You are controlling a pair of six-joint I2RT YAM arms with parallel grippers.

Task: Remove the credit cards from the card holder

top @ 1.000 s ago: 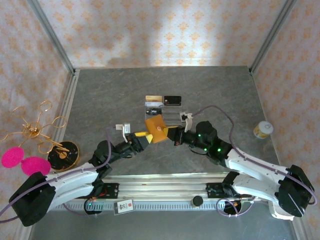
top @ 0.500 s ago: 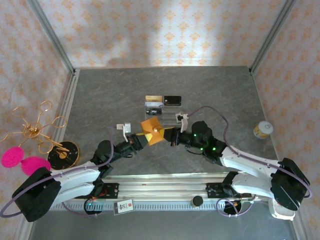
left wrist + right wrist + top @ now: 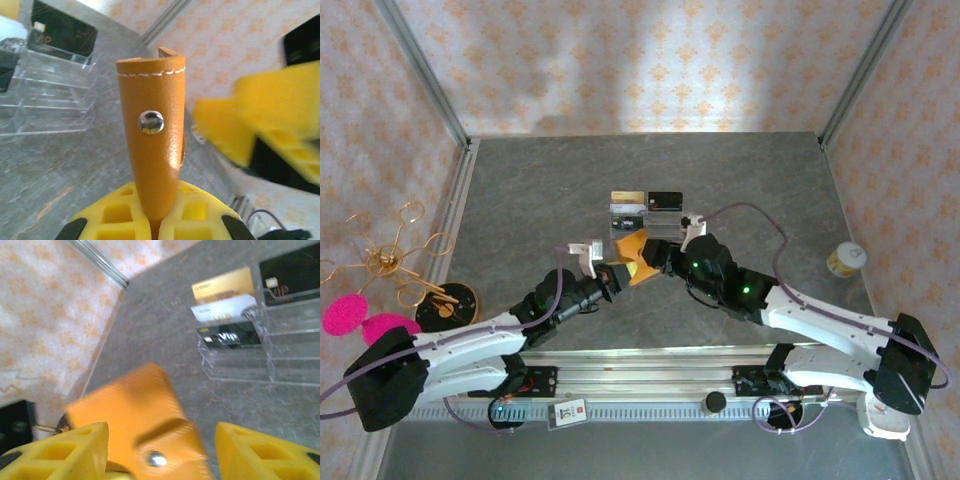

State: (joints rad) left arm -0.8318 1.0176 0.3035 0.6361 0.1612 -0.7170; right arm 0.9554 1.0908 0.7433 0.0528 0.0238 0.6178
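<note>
The tan-orange card holder (image 3: 634, 260) is off the table, just in front of the clear stand. My left gripper (image 3: 618, 274) is shut on its lower edge. In the left wrist view the card holder (image 3: 155, 135) stands upright out of the yellow fingers (image 3: 112, 217), snap stud facing the camera. My right gripper (image 3: 656, 256) is open, a jaw on either side of the card holder's (image 3: 132, 422) strap tab without touching it. Credit cards stand in the stand: gold (image 3: 222, 285), white (image 3: 225, 310), black (image 3: 230, 335). I cannot see any card inside the card holder.
The clear acrylic tiered stand (image 3: 650, 222) is just beyond both grippers. A small white-lidded jar (image 3: 845, 259) sits at the right. A gold wire ornament (image 3: 390, 262) on a black disc (image 3: 448, 305) and pink pom-poms (image 3: 360, 320) are at the left edge.
My left gripper closed on the card holder, then my right gripper opened and let go of it. Both grippers and the card holder have shifted a little toward the stand.
</note>
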